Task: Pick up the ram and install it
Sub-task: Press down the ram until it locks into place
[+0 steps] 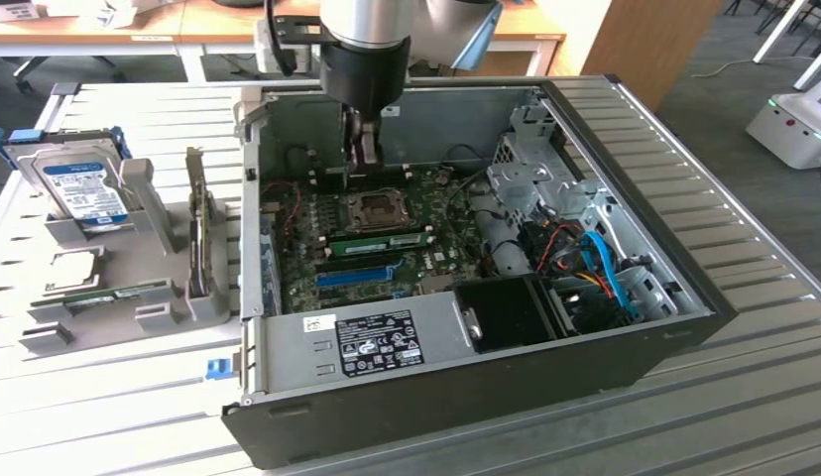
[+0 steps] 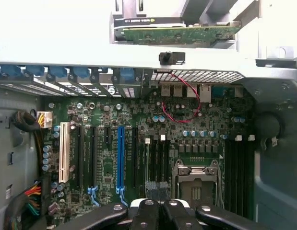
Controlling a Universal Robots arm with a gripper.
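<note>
Gripper is closed and empty, hanging inside the open PC case over the motherboard near the CPU socket. The ram is a green stick seated flat in a slot just near of the socket, so install looks done or nearly; latch state unclear.
</note>
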